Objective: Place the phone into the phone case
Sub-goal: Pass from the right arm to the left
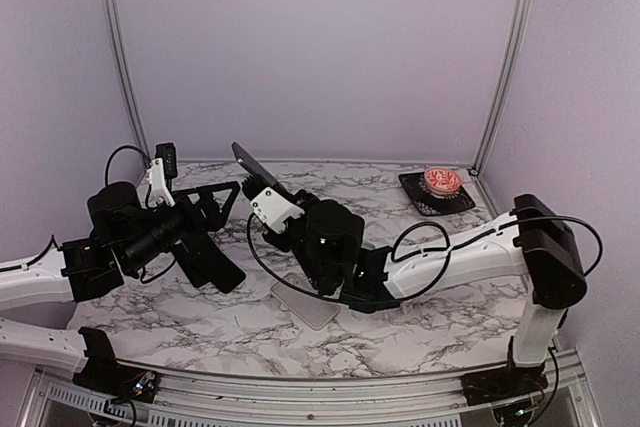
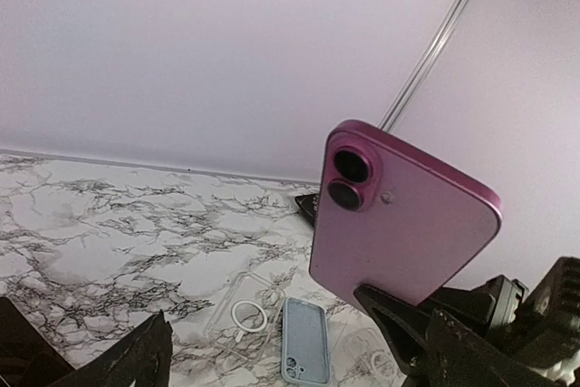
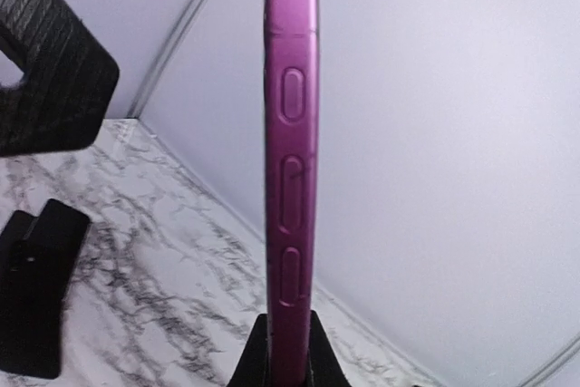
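The clear phone case (image 1: 305, 304) lies flat on the counter (image 1: 200, 317), just beyond the bases. Above it my right fingers (image 3: 261, 364) are clamped on the phone (image 3: 290, 178), holding it upright on 1 end. My left fingers (image 1: 205, 194) gape wide, empty. I'd tilt the phone flat, camera side down, and align the corners before pressing.

The top external view looks down from above and behind the near edge of the marbled counter (image 1: 200, 332), facing the lilac back wall (image 1: 320, 47), far enough off to take in most of the counter; the left wrist view sits well above the counter, roughly level, with the back of the phone (image 2: 399, 224) near at its right; the right wrist view sits just behind the phone, edge-on and very close, roughly level too; all three share phone, counter and back wall.
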`<state>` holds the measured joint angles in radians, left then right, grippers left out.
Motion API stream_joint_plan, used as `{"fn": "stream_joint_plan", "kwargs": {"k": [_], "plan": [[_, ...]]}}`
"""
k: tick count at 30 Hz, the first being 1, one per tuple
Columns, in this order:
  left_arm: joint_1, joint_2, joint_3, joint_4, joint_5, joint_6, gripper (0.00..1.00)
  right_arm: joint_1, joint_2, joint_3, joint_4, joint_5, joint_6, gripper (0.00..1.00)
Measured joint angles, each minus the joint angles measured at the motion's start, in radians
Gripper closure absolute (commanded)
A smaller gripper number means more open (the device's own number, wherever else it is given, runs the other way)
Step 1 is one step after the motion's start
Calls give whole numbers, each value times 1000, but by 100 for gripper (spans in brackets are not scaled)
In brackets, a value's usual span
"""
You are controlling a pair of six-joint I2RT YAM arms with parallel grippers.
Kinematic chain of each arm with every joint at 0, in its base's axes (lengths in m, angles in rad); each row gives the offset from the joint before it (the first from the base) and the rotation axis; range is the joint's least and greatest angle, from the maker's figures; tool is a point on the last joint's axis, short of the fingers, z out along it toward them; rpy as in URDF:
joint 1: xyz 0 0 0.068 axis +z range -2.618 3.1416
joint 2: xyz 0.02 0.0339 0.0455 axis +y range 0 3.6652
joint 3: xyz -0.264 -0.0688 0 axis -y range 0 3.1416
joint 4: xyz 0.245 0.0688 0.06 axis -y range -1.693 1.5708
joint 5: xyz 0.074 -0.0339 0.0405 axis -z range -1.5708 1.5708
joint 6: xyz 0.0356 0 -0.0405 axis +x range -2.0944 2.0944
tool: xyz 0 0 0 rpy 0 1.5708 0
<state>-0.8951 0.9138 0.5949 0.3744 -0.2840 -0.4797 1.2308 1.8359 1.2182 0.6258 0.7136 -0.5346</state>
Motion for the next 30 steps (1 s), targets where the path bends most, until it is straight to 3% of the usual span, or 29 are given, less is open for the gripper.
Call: {"fn": "stream_joint_plan", "kwargs": {"k": [6,10,12,14,17,18,24,30], "plan": [[-1,-49,-7,83,-12,-51,10,27,211,37,622,243,-602,100],[-1,-71,-6,166,32,-49,2,38,295,113,806,286,-847,100],[-1,-47,-2,191,68,-57,1,48,306,123,853,292,-919,100],[-1,-17,-1,200,80,-59,7,57,306,123,886,292,-967,100],[0,26,5,203,84,-60,35,68,306,121,911,293,-1017,100],[0,32,14,204,83,-63,39,69,306,119,911,291,-1027,100],[-2,76,91,205,108,-37,40,86,313,120,911,274,-1095,100],[2,123,110,202,117,-60,68,85,330,126,916,284,-1126,100]]}}
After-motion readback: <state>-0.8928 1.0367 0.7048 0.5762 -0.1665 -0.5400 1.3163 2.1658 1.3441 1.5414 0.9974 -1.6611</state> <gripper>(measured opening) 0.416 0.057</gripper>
